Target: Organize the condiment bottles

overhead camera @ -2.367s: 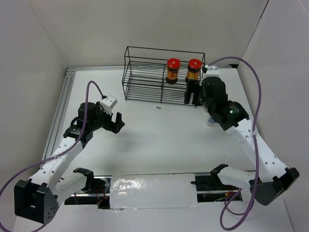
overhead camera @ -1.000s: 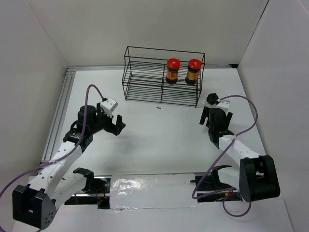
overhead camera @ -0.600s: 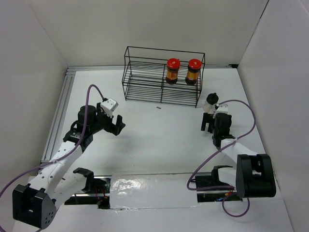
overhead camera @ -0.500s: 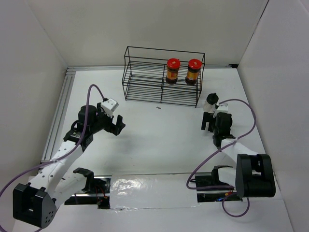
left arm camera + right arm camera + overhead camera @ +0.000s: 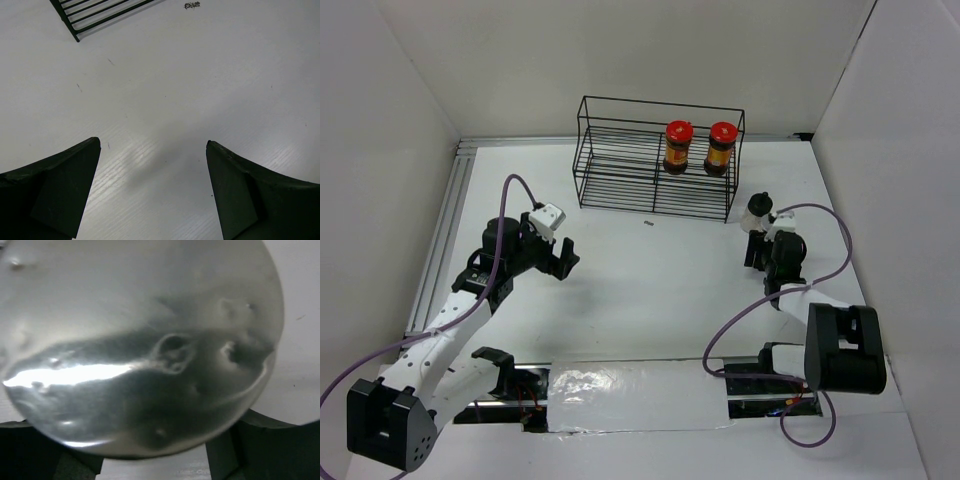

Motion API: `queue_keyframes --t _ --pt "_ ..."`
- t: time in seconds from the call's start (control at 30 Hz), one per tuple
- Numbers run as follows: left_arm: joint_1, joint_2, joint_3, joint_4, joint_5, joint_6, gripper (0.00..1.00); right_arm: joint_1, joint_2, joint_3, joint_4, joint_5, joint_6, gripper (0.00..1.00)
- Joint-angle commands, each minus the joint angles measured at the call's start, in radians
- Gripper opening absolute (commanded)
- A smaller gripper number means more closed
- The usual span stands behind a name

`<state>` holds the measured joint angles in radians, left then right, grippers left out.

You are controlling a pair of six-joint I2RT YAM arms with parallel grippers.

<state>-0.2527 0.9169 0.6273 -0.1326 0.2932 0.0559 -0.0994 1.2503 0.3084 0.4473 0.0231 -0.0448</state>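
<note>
Black-capped bottle [image 5: 756,210] apparently upright on tabletop [image 5: 650,270], just right of wire rack [image 5: 620,165], behind a silver-topped round container between right gripper [image 5: 761,240] fingers; firm hold cannot be told. Left gripper [image 5: 563,256] wide open, empty, well apart.

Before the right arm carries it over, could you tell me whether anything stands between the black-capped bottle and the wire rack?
Nothing visible does. The black-capped bottle sits just off the right end of the wire rack, with only bare table between. The red-capped bottles occupy its right half.

Two red-capped amber bottles [image 5: 678,148], one black-capped bottle [image 5: 758,209], one silver-topped round container, one wire rack [image 5: 618,158].
</note>
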Motion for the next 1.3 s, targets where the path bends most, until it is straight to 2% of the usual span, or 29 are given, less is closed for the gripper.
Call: queue_keyframes --t 0.0,0.07,0.27,0.43,0.5,0.57,0.6,0.63,0.73,0.77,0.83,0.93,1.07,1.27 --pt "-0.002 0.002 0.023 0.039 -0.003 0.025 0.99 -0.014 -0.008 0.015 0.079 -0.018 -0.030 0.69" --pt "-0.002 0.004 0.023 0.036 0.000 0.025 0.99 -0.016 -0.028 0.012 0.077 -0.055 -0.038 0.65" --pt "-0.002 0.004 0.038 0.027 0.030 0.035 0.99 -0.016 -0.196 0.001 -0.005 -0.146 -0.085 0.64" --pt "-0.002 -0.015 0.064 0.027 0.203 0.114 0.99 -0.017 -0.401 0.046 -0.192 -0.264 -0.190 0.64" --pt "-0.002 -0.029 0.066 0.040 0.315 0.142 0.99 -0.016 -0.440 0.058 -0.232 -0.279 -0.213 0.64" --pt "-0.005 -0.030 0.066 0.051 0.368 0.154 0.99 -0.017 -0.460 0.061 -0.283 -0.282 -0.237 0.64" --pt "-0.003 -0.027 0.066 0.056 0.383 0.148 0.99 -0.017 -0.454 0.067 -0.303 -0.279 -0.240 0.66" --pt "-0.006 -0.023 0.069 0.054 0.405 0.148 0.99 -0.017 -0.434 0.099 -0.333 -0.284 -0.248 0.77" --pt "-0.007 0.011 0.095 0.025 0.412 0.136 0.99 -0.017 -0.333 0.165 -0.439 -0.324 -0.280 0.92" --pt "-0.007 0.020 0.104 0.018 0.406 0.137 0.99 -0.017 -0.309 0.187 -0.484 -0.362 -0.352 0.99" --pt "-0.007 0.039 0.110 0.008 0.387 0.145 0.99 -0.010 -0.269 0.242 -0.516 -0.358 -0.363 1.00" --pt "-0.008 0.039 0.107 0.010 0.365 0.157 0.99 -0.014 -0.165 0.307 -0.528 -0.236 -0.389 1.00" --pt "-0.007 0.028 0.112 -0.001 0.366 0.160 0.99 -0.005 0.044 0.443 -0.627 -0.279 -0.429 0.98" --pt "-0.010 0.005 0.092 -0.002 0.343 0.160 0.99 0.052 0.139 0.466 -0.642 -0.172 -0.446 0.97"
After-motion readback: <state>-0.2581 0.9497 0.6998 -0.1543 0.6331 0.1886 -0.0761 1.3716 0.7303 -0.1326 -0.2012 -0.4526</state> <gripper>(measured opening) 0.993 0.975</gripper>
